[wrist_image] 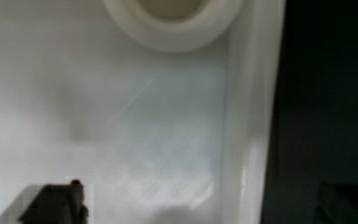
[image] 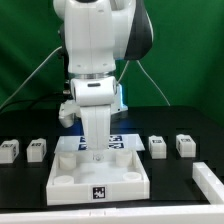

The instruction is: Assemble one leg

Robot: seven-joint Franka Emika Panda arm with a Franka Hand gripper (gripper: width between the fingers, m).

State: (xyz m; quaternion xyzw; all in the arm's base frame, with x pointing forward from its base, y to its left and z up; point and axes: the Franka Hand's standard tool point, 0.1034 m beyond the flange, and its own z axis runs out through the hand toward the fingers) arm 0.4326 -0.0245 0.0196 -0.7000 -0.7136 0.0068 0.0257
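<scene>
"Since you've got the better spot, how far along is it?"

"Hardly begun, I'd say. From the exterior view's left, the first leg [image: 9,151] and second leg [image: 37,149] lie loose on the table [image: 25,195], apart from the panel [image: 68,182]. The claw [image: 96,150] hangs low over the far edge of the panel."

"Holding anything?"

"No. In the wrist view the claw [wrist_image: 202,205] is spread wide. Its dark fingertips [wrist_image: 51,203] sit out at the sides, with only bare panel [wrist_image: 140,130] and some black table between them and one round socket [wrist_image: 167,42] beyond. Further right, the third leg [image: 157,146] and fourth leg [image: 185,145] lie on the table too, and a white bar [image: 207,182] sits at the edge."

"So no leg is in?"

"None that I can see, and the sockets in view look empty. Picking a leg, carrying it to a corner and seating it is all left to do."

"Any writing?"

"No words or brands. There are only black-and-white square tags. One tag [image: 97,193] is on the panel's front, and there are others on the legs, too small to make out."
</scene>
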